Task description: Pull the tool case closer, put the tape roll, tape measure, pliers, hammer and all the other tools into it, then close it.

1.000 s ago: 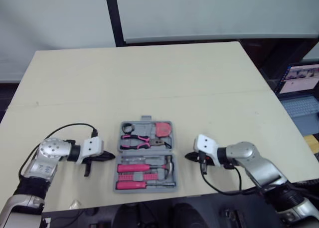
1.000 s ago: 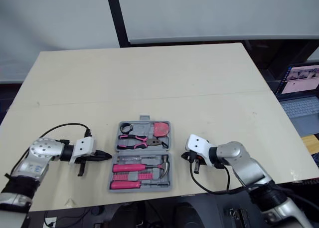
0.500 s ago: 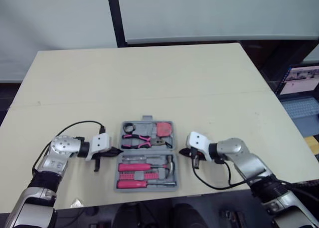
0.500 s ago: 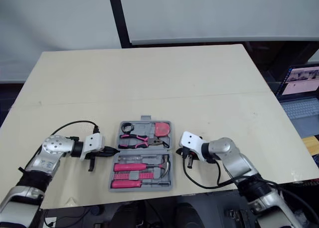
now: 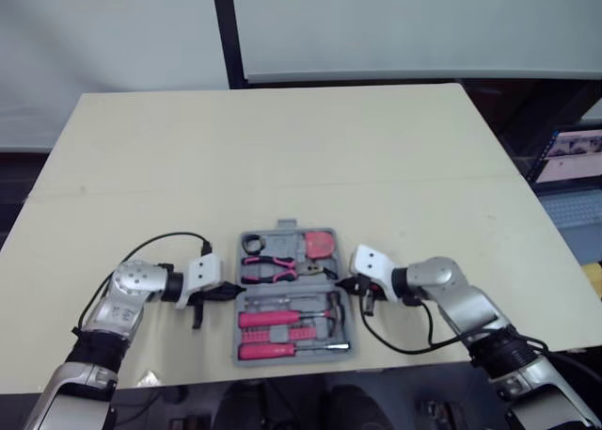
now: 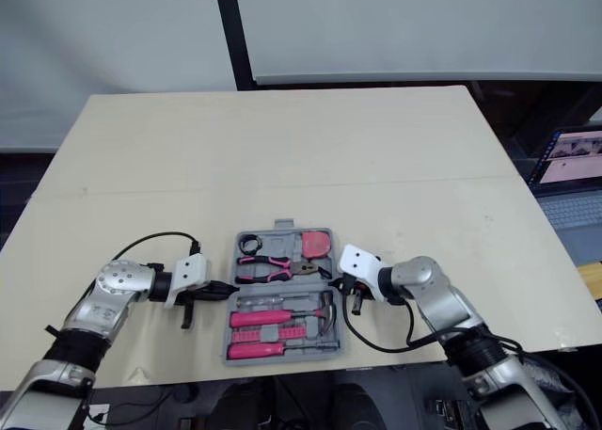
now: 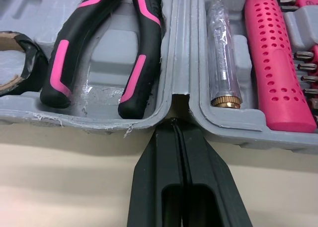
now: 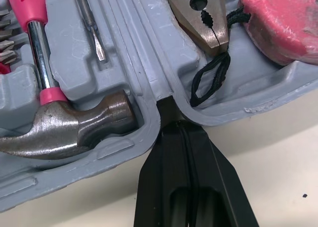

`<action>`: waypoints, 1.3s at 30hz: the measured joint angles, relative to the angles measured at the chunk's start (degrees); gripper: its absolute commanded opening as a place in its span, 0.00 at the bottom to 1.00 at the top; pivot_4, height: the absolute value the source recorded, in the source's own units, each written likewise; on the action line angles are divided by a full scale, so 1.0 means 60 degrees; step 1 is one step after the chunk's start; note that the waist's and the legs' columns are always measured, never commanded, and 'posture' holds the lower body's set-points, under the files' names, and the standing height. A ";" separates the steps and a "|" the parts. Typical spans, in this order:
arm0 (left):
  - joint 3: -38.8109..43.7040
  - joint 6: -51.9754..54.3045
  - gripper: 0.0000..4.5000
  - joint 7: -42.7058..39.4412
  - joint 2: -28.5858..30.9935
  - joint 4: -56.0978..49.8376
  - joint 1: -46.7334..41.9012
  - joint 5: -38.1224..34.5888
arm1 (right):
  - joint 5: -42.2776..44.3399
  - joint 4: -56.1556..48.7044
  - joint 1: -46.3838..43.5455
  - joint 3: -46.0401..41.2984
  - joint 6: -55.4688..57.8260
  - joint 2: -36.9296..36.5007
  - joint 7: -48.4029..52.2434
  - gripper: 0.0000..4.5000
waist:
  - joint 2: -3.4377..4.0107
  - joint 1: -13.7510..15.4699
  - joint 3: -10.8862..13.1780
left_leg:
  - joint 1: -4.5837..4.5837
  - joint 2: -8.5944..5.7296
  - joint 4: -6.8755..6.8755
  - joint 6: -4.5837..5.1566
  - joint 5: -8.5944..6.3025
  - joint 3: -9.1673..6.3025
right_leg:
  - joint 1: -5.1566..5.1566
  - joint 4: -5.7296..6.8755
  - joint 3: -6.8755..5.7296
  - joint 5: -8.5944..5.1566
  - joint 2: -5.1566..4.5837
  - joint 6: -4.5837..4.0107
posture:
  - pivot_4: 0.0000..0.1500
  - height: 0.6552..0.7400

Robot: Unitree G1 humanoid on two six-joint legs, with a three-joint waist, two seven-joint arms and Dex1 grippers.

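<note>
2 pincers (image 7: 175,122) (image 8: 175,123) reached case (image 7: 109,53) (seemingly touching).

One tool case (image 7: 89,113) is lying open on one worktop (image 5: 282,148). Sitting inside the case are one tape roll (image 7: 37,63), one pair of pliers (image 5: 273,261), one tape measure (image 8: 283,23), one hammer (image 8: 74,125) and two screwdrivers: one pink-handled screwdriver (image 7: 278,53) and one clear-handled screwdriver (image 7: 221,53). A row of bits (image 7: 304,68) is also sitting in the case, too hidden to count. Two pincers are flanking the case: the left pincer (image 7: 176,125) and the right pincer (image 8: 174,125). One laptop (image 6: 576,157) is showing well apart from the case.
</note>
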 measured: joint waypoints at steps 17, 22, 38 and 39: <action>-0.0008 0.0527 0.01 0.0484 -0.0391 -0.0282 -0.0074 0.0194 | -0.0064 0.0411 -0.0292 -0.0181 0.0010 -0.0165 0.0295 0.00 | 0.0005 0.0126 0.0002 | -0.0003 -0.0008 0.0007 0.0000 0.0000 0.0004 | 0.0002 -0.0003 0.0001 0.0003 -0.0008 0.0006 | 1.00 1.00; -0.0042 0.0535 0.01 0.0478 -0.0385 -0.0284 -0.0103 0.0220 | -0.0075 0.0351 -0.0257 -0.0202 0.0075 -0.0164 0.0291 0.00 | 0.0005 0.0130 0.0002 | -0.0002 -0.0009 0.0006 0.0000 0.0000 0.0003 | 0.0002 -0.0003 0.0000 0.0003 -0.0009 0.0006 | 1.00 1.00; -0.0047 0.1945 0.01 0.0291 0.0261 -0.3115 0.1702 0.0005 | 0.0077 -0.1969 0.1248 -0.0326 0.1357 -0.0602 0.0369 0.00 | 0.0011 -0.0020 0.0005 | -0.0009 0.0009 -0.0012 -0.0021 -0.0019 0.0012 | 0.0000 -0.0039 0.0013 0.0002 0.0010 0.0006 | 1.00 1.00; -0.0032 0.2017 0.01 0.0291 0.0297 -0.3252 0.1800 -0.0003 | 0.0097 -0.2070 0.1305 -0.0328 0.1449 -0.0625 0.0369 0.00 | 0.0011 -0.0036 0.0006 | -0.0009 0.0008 -0.0013 -0.0017 -0.0022 0.0013 | 0.0000 -0.0039 0.0014 0.0002 0.0009 0.0006 | 1.00 1.00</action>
